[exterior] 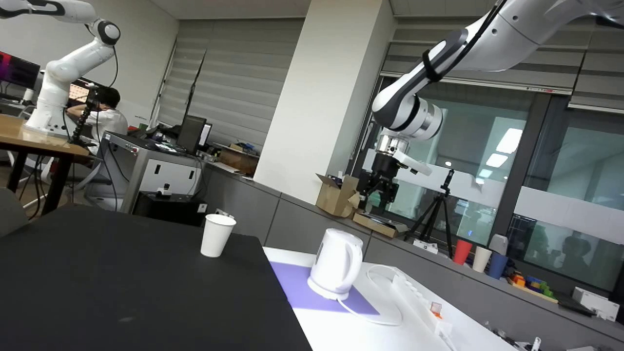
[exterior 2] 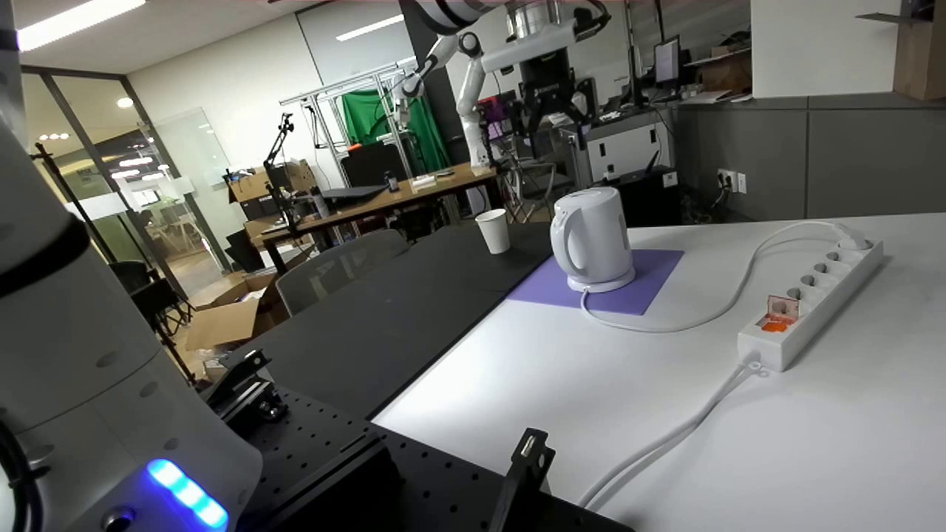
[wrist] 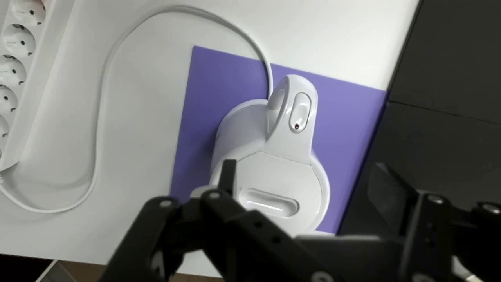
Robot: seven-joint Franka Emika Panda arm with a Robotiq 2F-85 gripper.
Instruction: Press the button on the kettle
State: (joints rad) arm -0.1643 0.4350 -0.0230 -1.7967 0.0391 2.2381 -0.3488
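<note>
The white kettle stands upright on a purple mat; it shows in both exterior views [exterior: 331,265] [exterior 2: 610,236] and from above in the wrist view [wrist: 278,168]. Its button [wrist: 300,111] is a rounded oblong on top of the handle, with a small dark red dot at one end. My gripper is open and empty above the kettle, apart from it, in both exterior views [exterior: 375,195] [exterior 2: 558,127]. In the wrist view the two fingers [wrist: 307,182] are spread wide, one over the lid's edge, the other over the black surface. They hide part of the lid.
The purple mat [wrist: 344,121] lies on a white table [exterior 2: 517,384] beside a black table [exterior: 122,292]. A white paper cup [exterior: 218,236] stands on the black table. The kettle's white cord [exterior 2: 732,299] loops to a white power strip [exterior 2: 805,325].
</note>
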